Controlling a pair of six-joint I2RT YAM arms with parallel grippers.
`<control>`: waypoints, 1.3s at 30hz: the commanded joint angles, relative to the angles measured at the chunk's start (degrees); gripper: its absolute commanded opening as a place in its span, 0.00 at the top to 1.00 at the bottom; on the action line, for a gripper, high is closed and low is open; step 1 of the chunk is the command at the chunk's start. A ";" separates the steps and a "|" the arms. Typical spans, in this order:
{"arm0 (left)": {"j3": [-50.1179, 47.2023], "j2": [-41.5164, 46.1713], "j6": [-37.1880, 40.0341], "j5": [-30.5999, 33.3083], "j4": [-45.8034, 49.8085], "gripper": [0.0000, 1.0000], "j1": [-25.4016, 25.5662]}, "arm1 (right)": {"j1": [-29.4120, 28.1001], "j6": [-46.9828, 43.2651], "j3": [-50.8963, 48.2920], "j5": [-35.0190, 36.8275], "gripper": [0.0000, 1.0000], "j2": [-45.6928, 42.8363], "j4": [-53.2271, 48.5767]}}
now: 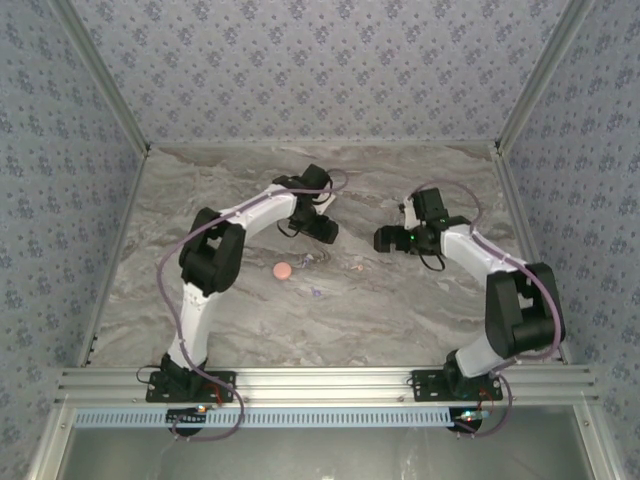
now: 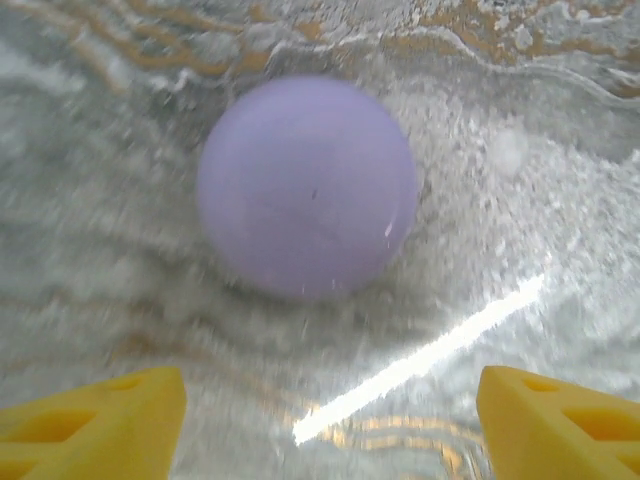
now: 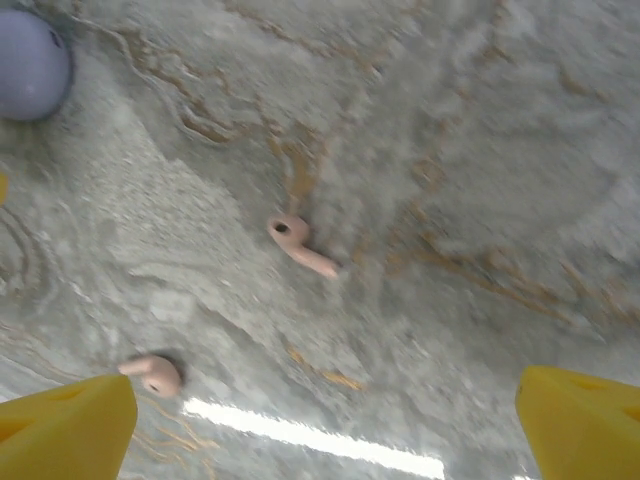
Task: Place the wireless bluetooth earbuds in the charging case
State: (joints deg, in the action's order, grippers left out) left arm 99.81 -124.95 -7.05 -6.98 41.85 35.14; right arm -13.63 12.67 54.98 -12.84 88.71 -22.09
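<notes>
Left tool (image 2: 330,425) stands wide; lilac charging case (image 2: 306,187) at its twelve o'clock. Right tool (image 3: 325,425) stands wide; pink earbud (image 3: 300,245) at twelve o'clock, second earbud (image 3: 155,374) at nine, both loose on desk (image 3: 480,150).

no readable text, views rather blurred

grey marbled table (image 1: 400,320) with tan veins; floral blue-grey wallpapered walls (image 1: 320,60) at 9, 12 and 3 o'clock; aluminium rail (image 1: 330,382) at 6 o'clock.
</notes>
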 commanded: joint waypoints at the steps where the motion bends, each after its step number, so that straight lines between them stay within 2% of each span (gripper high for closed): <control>1: -4.80 7.08 -3.39 -3.63 -4.98 0.27 -1.55 | -1.40 -0.17 6.70 -4.30 0.00 4.89 -1.17; 3: -9.68 9.66 -6.14 -5.78 -8.96 0.32 -2.12 | -2.59 -1.47 11.16 -6.12 0.01 9.06 -3.15; 5: -12.97 10.83 -8.42 -9.15 -12.82 0.40 -2.42 | -3.89 -2.41 16.69 -6.79 0.07 13.01 -4.84; 10: -14.88 9.52 -13.34 -14.18 -17.73 0.74 -2.70 | -5.46 -2.30 27.76 -9.21 0.37 22.67 -8.43; 12: -15.59 8.91 -15.19 -14.53 -19.47 0.81 -2.69 | -5.77 -1.73 31.54 -10.03 0.47 25.84 -8.59; 17: -15.42 6.50 -17.96 -14.14 -20.40 0.84 -2.72 | -6.33 -1.43 42.38 -12.87 0.69 34.22 -11.90; 22: -16.14 5.69 -19.40 -14.29 -21.69 0.86 -2.85 | -6.90 -0.66 52.42 -15.22 0.80 42.02 -16.28; 28: -16.14 4.29 -20.45 -14.55 -22.93 0.87 -3.08 | -7.65 0.29 60.77 -17.60 0.84 48.60 -19.10; 33: -16.05 3.09 -21.42 -14.30 -23.91 0.88 -3.71 | -8.43 1.07 65.40 -18.49 0.84 52.60 -20.50; 39: -15.58 1.73 -21.87 -13.75 -24.19 0.87 -4.31 | -8.64 1.75 67.32 -18.21 0.84 54.67 -21.29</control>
State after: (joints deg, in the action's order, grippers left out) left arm 83.81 -121.54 -28.18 -20.34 18.41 31.33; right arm -22.11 13.15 120.36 -29.89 142.10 -40.56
